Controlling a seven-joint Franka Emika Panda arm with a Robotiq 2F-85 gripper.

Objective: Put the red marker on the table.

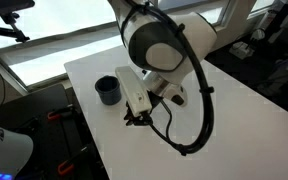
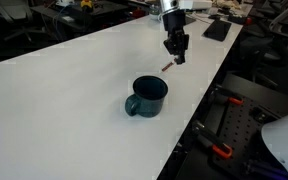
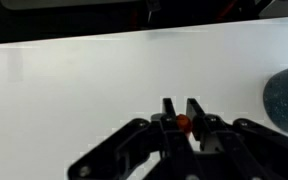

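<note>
The gripper (image 2: 176, 50) is clamped on the red marker (image 3: 183, 123) just above the tabletop (image 2: 74, 80), so lowering and release seem left.

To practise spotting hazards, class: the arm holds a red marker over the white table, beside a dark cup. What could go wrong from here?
1. The fingers pinch the red marker at one small spot; it may slip or twist.
2. It seems tilted just above the table, so released here it might roll toward the edge.
3. The dark cup stands close; a sideways move could knock it.
</note>
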